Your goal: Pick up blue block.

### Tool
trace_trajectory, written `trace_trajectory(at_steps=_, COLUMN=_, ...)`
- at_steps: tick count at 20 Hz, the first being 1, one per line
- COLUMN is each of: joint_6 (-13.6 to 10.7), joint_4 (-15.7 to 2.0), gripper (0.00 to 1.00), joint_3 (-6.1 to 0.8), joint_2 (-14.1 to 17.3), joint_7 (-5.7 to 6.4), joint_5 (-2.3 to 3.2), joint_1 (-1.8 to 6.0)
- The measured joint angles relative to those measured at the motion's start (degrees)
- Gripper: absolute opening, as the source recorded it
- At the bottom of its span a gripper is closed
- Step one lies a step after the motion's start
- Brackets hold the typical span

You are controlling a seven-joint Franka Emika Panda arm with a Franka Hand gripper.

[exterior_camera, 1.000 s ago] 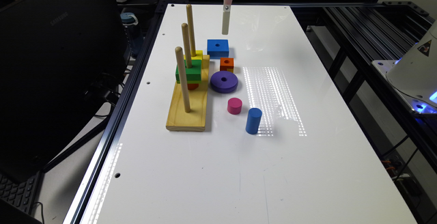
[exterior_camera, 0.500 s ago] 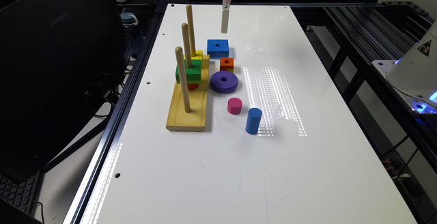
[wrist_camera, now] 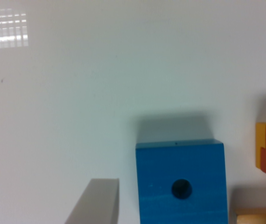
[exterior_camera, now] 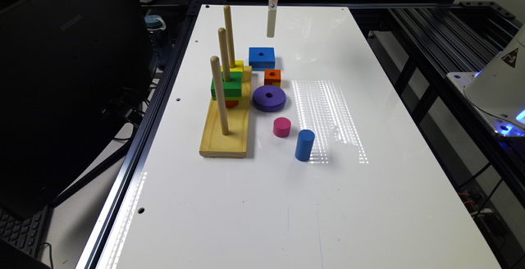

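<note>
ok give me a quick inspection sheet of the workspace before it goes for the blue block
surface: white table, glossy, light glare patch on it
job's things: blue block lies flat, hole up, apart from its neighbours
clutter: orange cube, purple ring, pink cylinder, upright blue cylinder; wooden peg base carrying green and yellow blocks
gripper: gripper hangs above the table beyond the blue block, not touching it; open or shut unclear
cables: some at the exterior view's lower right, off the table
surroundings: dark monitor and keyboard at the exterior view's left, metal framing at its right
</note>
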State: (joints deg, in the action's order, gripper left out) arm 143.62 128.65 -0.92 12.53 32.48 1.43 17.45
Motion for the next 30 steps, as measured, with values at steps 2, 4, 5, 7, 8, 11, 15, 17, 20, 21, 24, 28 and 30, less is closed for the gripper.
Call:
trace_trajectory(at_steps=2, joint_6=0.68, joint_4=-0.22, gripper=1.0, joint_3=0.0, joint_2=1.32, joint_7=0.0, joint_5=0.0, joint_1=0.0)
trace_trajectory(at_steps=4, joint_6=0.86, joint_4=-0.99, gripper=1.0, joint_3=0.0, joint_2=2.48, joint_7=0.0, joint_5=0.0, joint_1=0.0)
trace_trajectory(at_steps=5, joint_6=0.84, joint_4=-1.3, gripper=1.0, joint_3=0.0, joint_2=2.76, joint_7=0.0, joint_5=0.0, joint_1=0.01)
trace_trajectory(at_steps=7, joint_6=0.81, joint_4=-1.59, gripper=1.0, joint_3=0.0, joint_2=3.04, joint_7=0.0, joint_5=0.0, joint_1=0.01)
trace_trajectory(at_steps=8, joint_6=0.81, joint_4=-1.59, gripper=1.0, joint_3=0.0, joint_2=3.04, joint_7=0.0, joint_5=0.0, joint_1=0.01)
trace_trajectory(at_steps=11, joint_6=0.81, joint_4=-1.6, gripper=1.0, joint_3=0.0, joint_2=3.03, joint_7=0.0, joint_5=0.0, joint_1=0.01)
trace_trajectory(at_steps=15, joint_6=0.8, joint_4=-1.97, gripper=1.0, joint_3=-0.22, joint_2=3.05, joint_7=0.0, joint_5=0.0, joint_1=-0.02)
trace_trajectory(at_steps=17, joint_6=0.8, joint_4=-2.13, gripper=1.0, joint_3=-0.35, joint_2=3.12, joint_7=0.0, joint_5=0.0, joint_1=-0.06)
trace_trajectory(at_steps=20, joint_6=0.8, joint_4=-2.28, gripper=1.0, joint_3=-0.47, joint_2=3.23, joint_7=0.0, joint_5=0.0, joint_1=-0.06)
trace_trajectory(at_steps=21, joint_6=0.8, joint_4=-2.3, gripper=1.0, joint_3=-0.48, joint_2=3.25, joint_7=0.0, joint_5=0.0, joint_1=-0.06)
trace_trajectory(at_steps=24, joint_6=1.12, joint_4=-2.35, gripper=1.0, joint_3=-0.5, joint_2=4.02, joint_7=0.0, joint_5=0.0, joint_1=-0.06)
trace_trajectory(at_steps=28, joint_6=2.27, joint_4=-3.53, gripper=1.0, joint_3=-0.5, joint_2=6.61, joint_7=0.0, joint_5=0.0, joint_1=-0.05)
trace_trajectory(at_steps=30, joint_6=2.22, joint_4=-3.88, gripper=1.0, joint_3=-0.5, joint_2=6.86, joint_7=0.0, joint_5=0.0, joint_1=-0.05)
